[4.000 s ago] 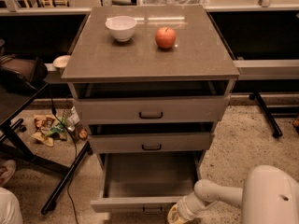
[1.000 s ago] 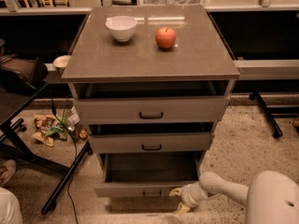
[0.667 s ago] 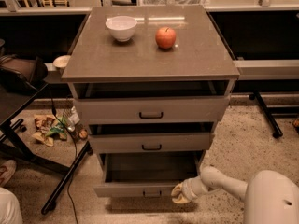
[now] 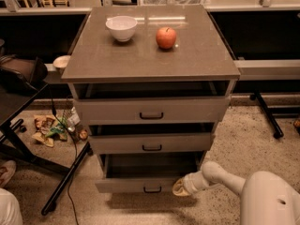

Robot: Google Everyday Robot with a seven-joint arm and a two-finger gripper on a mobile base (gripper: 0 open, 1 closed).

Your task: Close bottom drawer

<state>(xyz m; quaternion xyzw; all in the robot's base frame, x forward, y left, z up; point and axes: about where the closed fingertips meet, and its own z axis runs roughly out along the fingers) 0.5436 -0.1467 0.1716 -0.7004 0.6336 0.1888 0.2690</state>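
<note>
The bottom drawer (image 4: 126, 185) is the lowest of three grey drawers in the cabinet. It stands pulled out a short way, with a strip of its grey inside (image 4: 150, 165) showing and a small dark handle (image 4: 152, 190) at the centre of its front. My gripper (image 4: 179, 187) is at the right end of the drawer front, touching it, at the end of my white arm (image 4: 225, 179) that reaches in from the lower right.
The middle drawer (image 4: 151, 143) and top drawer (image 4: 151, 110) stand slightly out. A white bowl (image 4: 121, 27) and a red apple (image 4: 166, 37) sit on the cabinet top (image 4: 201, 50). A black stand leg (image 4: 65, 182) and litter (image 4: 51, 128) lie on the floor at left. Another black leg (image 4: 267, 116) is at right.
The bottom drawer has slid further into the cabinet, less of its inside shows. My gripper has moved with its front, toward the cabinet.
</note>
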